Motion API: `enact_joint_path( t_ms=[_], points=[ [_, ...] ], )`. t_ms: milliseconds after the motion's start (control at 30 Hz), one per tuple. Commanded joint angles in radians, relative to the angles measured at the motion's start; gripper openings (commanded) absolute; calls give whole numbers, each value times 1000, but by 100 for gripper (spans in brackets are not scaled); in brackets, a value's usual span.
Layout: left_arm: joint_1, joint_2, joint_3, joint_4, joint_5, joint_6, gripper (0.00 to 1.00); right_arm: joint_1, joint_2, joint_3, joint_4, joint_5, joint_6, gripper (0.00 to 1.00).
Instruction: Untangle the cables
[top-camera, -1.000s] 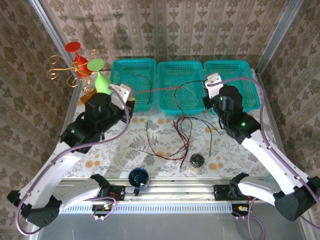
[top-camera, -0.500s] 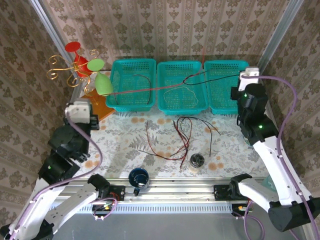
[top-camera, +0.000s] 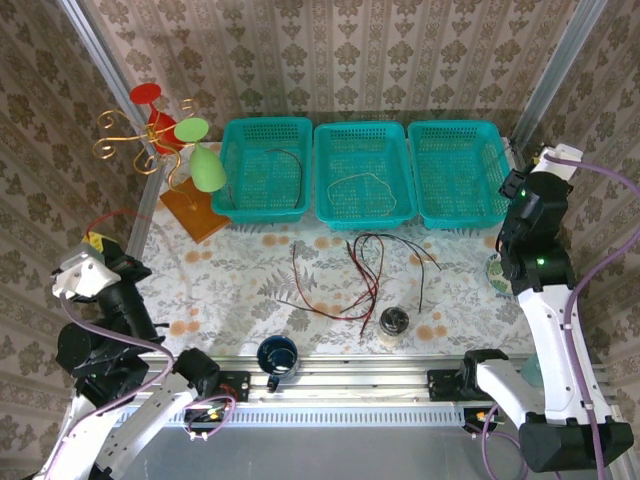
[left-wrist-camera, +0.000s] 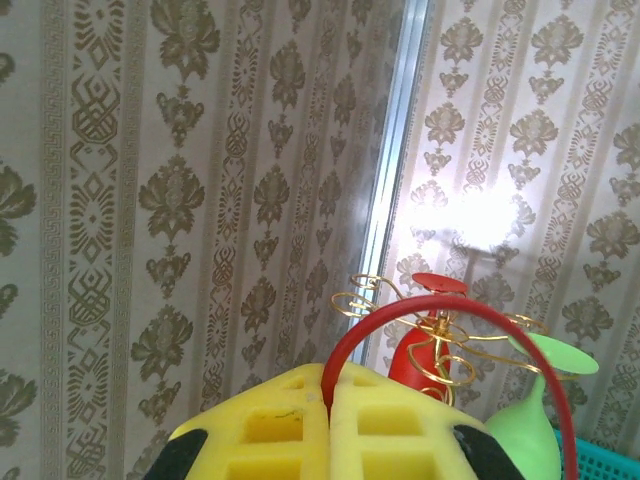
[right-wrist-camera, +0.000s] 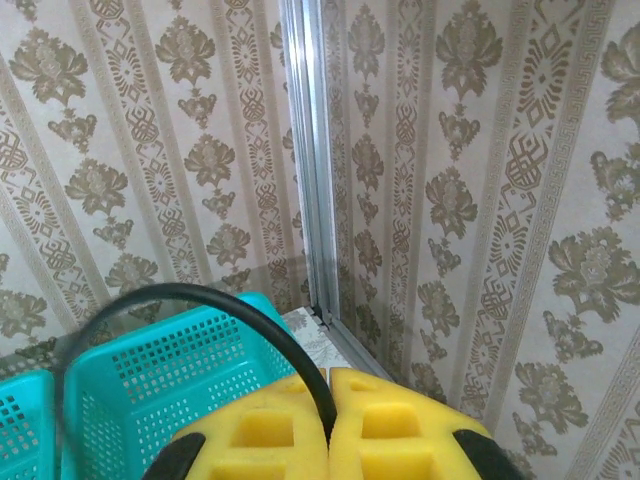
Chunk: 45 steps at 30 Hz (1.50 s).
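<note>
The table carries a cloth with a leaf and flower pattern. Patterned wallpaper closes the room on the far side and on both sides, with aluminium posts in the corners. Three teal baskets stand in a row along the far edge. A wire stand with coloured cups is at the far left, and a dark mug and a small jar sit by the near rail. Loose cables — dark red and black — lie on the cloth in the middle, just on the near side of the baskets, and a white cable lies in the middle basket. The left arm is folded back at the near left. The left gripper has its yellow pads pressed together on a red cable, which arches to the right. The right arm stands tall at the right edge. The right gripper is closed on a black cable — it curves away to the left.
</note>
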Motion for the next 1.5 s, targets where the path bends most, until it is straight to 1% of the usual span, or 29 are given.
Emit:
enact_joint_path(
  t_ms=[0,100,167,267,367,433,600,667,767,900,1033,1300,1467],
  points=[
    [6,1,2,8,-29,-54,0,-6,-21,-11,3,5,50,0],
    [4,25,20,-61,10,-114,0,-6,-25,-14,-3,-16,52,0],
    [5,54,44,-117,56,-154,0,-6,-30,-13,-5,-26,54,0],
    [5,136,98,-218,188,-203,0,-6,-39,-9,-6,-37,53,0],
    [4,263,185,-315,323,-249,0,-6,-48,-9,-1,-61,61,0],
    [4,332,223,-331,386,-263,0,-6,-52,-13,-3,-85,84,0],
    [3,486,294,-278,501,-238,0,-6,-58,-23,-29,-145,157,0],
    [3,575,372,-319,543,-226,0,-6,-63,-26,-34,-157,190,0],
    [2,689,480,-344,560,-188,0,-6,-64,-25,-49,-180,234,0],
    [4,790,558,-256,566,-98,0,-5,-62,-20,-67,-201,260,0],
    [4,893,678,-244,586,-47,0,-4,-66,-23,-80,-212,274,0],
    [24,1005,821,-135,582,97,0,-4,-77,-30,-112,-264,325,0],
    [39,1076,896,18,551,251,0,-3,-87,-46,-95,-288,322,0]
  ],
)
